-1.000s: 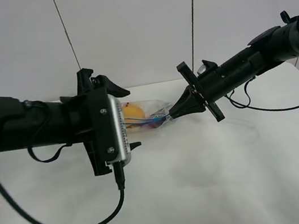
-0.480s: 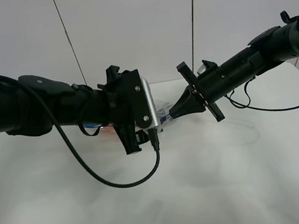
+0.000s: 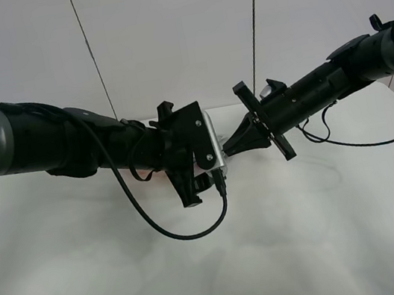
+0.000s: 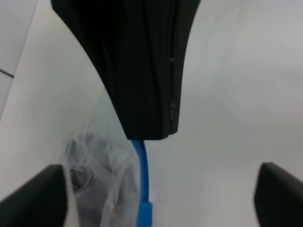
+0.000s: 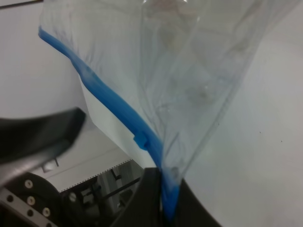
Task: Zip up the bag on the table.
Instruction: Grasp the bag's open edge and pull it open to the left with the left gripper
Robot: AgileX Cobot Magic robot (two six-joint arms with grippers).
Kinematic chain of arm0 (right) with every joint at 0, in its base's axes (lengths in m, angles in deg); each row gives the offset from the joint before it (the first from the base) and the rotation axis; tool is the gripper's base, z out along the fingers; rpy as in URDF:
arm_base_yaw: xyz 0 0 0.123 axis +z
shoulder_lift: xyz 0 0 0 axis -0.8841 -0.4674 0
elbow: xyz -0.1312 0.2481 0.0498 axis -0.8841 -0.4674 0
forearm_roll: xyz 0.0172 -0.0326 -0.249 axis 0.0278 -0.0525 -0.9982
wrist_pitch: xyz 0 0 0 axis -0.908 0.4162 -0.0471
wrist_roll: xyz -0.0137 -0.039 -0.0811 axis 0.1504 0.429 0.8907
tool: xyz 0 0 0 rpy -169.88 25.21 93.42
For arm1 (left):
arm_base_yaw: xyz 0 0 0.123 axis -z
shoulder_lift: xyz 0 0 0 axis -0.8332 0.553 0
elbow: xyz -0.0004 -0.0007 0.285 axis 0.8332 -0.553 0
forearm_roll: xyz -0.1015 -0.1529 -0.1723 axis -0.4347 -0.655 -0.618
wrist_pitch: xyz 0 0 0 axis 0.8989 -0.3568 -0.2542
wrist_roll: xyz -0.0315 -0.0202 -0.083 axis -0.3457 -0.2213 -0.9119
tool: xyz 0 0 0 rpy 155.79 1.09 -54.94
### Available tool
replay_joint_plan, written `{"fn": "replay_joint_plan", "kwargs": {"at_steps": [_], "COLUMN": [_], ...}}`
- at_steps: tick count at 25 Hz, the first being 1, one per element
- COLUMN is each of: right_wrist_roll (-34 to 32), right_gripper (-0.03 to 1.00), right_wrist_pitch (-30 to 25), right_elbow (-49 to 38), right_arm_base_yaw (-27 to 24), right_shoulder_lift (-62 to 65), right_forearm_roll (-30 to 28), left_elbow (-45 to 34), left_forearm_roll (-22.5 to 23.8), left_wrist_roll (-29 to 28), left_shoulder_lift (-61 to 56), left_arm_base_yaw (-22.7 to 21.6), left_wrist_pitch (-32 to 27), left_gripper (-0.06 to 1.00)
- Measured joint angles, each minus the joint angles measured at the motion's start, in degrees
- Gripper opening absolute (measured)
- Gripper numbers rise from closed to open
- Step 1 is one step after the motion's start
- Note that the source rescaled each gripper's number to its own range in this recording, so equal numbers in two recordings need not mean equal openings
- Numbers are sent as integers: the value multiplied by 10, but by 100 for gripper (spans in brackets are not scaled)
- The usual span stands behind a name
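The bag is clear plastic with a blue seal strip and a small slider tab. My right gripper is shut on the end of that strip and holds the bag's corner up above the table. In the left wrist view the blue strip runs down from the black right gripper. My left gripper is open, with one finger on each side of the strip, not touching it. From the high camera the left arm's wrist hides nearly all of the bag.
Two thin black cords hang down the white wall behind. Loose black cables droop from the left wrist and the right arm over the white tabletop.
My left arm has swung right toward the right gripper, and its wrist now covers the bag and fruit in the high view. The right arm has held still.
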Motion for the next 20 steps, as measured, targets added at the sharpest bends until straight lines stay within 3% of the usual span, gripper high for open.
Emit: {"fn": "replay_joint_plan", "kwargs": {"at_steps": [10, 20], "right_wrist_roll": [0, 0], "right_gripper": [0, 0], "right_wrist_pitch": [0, 0], "right_elbow": [0, 0], "right_arm_base_yaw": [0, 0], "right_shoulder_lift": [-1, -1], "right_forearm_roll": [0, 0], "left_elbow": [2, 2], "left_forearm_roll": [-2, -2], "left_wrist_roll": [1, 1], "left_shoulder_lift": [29, 29], "left_arm_base_yaw": [2, 2], "left_wrist_pitch": [-9, 41], "left_gripper": [37, 30]}}
